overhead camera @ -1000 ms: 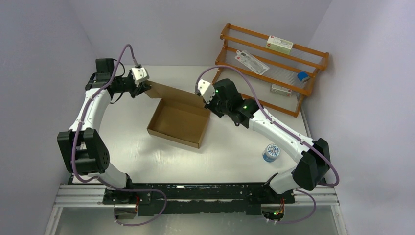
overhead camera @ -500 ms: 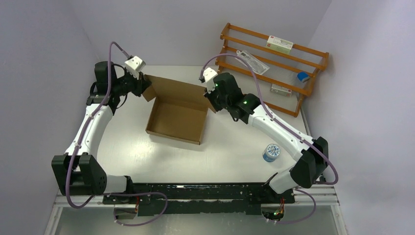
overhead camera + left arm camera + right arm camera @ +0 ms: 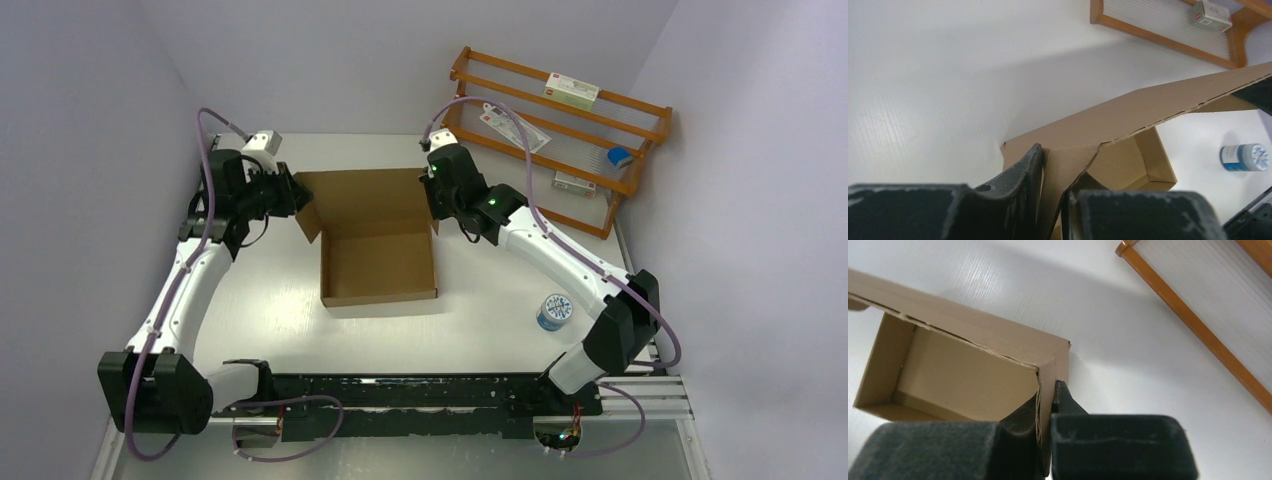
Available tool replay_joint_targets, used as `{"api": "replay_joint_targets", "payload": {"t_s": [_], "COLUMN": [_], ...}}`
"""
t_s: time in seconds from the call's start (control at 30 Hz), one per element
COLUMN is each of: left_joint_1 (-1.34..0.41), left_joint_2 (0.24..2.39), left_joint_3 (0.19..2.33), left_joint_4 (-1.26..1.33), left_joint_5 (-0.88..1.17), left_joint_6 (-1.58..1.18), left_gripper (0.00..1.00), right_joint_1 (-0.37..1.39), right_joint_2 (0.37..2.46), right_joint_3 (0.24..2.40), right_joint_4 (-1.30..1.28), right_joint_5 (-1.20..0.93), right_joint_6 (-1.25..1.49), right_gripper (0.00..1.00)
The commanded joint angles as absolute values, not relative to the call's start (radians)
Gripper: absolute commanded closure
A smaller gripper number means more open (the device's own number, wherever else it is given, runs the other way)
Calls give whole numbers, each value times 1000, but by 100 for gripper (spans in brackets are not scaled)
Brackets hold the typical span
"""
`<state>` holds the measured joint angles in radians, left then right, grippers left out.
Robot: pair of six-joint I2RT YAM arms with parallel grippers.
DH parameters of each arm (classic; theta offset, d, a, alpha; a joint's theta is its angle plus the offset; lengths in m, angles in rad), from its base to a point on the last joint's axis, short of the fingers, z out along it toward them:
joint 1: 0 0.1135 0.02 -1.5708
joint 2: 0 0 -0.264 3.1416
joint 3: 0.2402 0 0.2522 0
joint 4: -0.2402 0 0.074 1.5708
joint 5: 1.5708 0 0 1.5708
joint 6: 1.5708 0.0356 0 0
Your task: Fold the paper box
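The left tool [image 3: 1055,167] is closed narrow on the left end of the raised rear panel [image 3: 365,192] of the paper box [image 3: 380,265], and the right tool [image 3: 1044,400] is pinched tight on the panel's right corner. The box sits mid-frame on the worktop [image 3: 480,320]. The panel's long axis runs left to right between the tools, with the open tray just below them, so folding likely means swinging the panel toward the lower edge.
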<state>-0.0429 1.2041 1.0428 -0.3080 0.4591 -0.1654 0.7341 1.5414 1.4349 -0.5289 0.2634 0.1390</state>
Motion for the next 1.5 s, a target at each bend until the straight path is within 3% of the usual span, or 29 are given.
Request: {"api": "replay_joint_targets", "payload": {"t_s": [0.0,0.5,0.8,0.93,1.3,1.47], "left_joint_1": [-80,-156,-156,-156,-156,-156], "left_joint_2": [1165,1121,1098,1050,1037,1057], "left_joint_3": [1019,962,1019,981,1001,997], "left_joint_4": [-278,-179,-395,-376,-491,-521], "left_joint_5": [451,399,293,269,197,158], "left_joint_6": [-337,-514,-235,-207,-88,-41], "left_gripper": [78,65,44,42,41,41], "right_joint_1": [741,750,747,740,674,657], "right_joint_2": [1573,1531,1501,1473,1428,1434], "right_joint_3": [1492,1386,1315,1289,1255,1233], "right_joint_4": [-500,-388,-334,-327,-383,-388], "right_joint_5": [292,395,409,397,275,230], "right_joint_6": [301,399,212,173,71,22], "right_gripper": [100,100,99,86,65,63]}}
